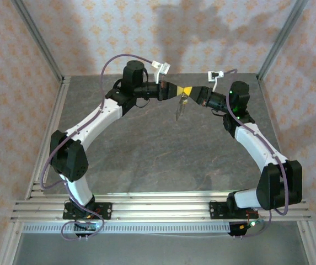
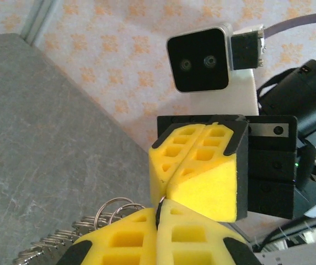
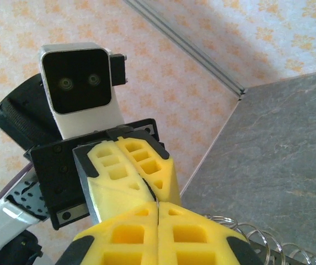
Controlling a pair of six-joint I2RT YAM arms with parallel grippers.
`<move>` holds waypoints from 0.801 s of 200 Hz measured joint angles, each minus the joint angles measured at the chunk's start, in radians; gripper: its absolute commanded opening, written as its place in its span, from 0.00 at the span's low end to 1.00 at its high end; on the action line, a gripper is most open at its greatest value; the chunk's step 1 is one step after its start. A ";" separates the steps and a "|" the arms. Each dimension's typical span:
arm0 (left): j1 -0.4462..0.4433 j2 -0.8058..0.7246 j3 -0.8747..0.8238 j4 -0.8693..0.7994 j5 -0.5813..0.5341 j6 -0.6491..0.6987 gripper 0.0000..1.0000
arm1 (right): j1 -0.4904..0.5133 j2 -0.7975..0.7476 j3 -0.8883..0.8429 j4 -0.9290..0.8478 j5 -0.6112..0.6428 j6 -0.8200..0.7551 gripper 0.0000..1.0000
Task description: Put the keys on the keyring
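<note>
Keyring (image 1: 181,107) hangs as a thin pale sliver straight below the spot where the two sets of jaws meet tip to tip, clear of the grey table (image 1: 146,160). From overhead it is too small to tell a key from the wire. The left gripper (image 2: 159,221) is clenched, its yellow fingers (image 2: 119,243) pressed together along one seam, and a fine bit of wire shows pinched at the very tip of that seam. A row of small wire loops (image 2: 100,221) fans out just beside and below these jaws, on their left in the left wrist view. The right gripper (image 3: 158,226) is also clenched, its pads flush with no gap between them. Its tips touch the left gripper's tips, and the same loops trail off just beside it on the right. Whether the right jaws also bite the keyring wire cannot be told. Both arms mirror each other. Each rises from its base at the near edge, bows outward at the elbow, then reaches inward over the far half of the table. The wrists are held level and point straight at one another, so each wrist's camera looks at the other arm's white camera box (image 2: 202,58) above the opposing fingers.
</note>
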 measured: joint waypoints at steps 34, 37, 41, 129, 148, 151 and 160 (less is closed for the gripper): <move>-0.036 -0.003 -0.075 0.086 -0.085 -0.058 0.00 | -0.020 -0.027 -0.001 -0.030 0.048 0.005 0.43; -0.039 -0.003 -0.084 0.096 -0.092 -0.071 0.00 | -0.026 -0.033 -0.002 -0.031 0.054 0.010 0.43; -0.041 -0.003 -0.091 0.105 -0.096 -0.079 0.00 | -0.032 -0.043 -0.004 -0.031 0.061 0.010 0.43; -0.043 -0.074 -0.235 0.438 -0.212 -0.296 0.00 | -0.078 -0.203 -0.151 0.046 0.128 0.041 0.47; -0.043 -0.077 -0.243 0.512 -0.224 -0.343 0.00 | -0.078 -0.187 -0.154 0.075 0.127 0.056 0.48; -0.043 -0.077 -0.244 0.521 -0.224 -0.349 0.00 | -0.078 -0.186 -0.154 0.080 0.127 0.056 0.48; -0.043 -0.077 -0.247 0.548 -0.227 -0.369 0.00 | -0.078 -0.180 -0.154 0.101 0.124 0.064 0.48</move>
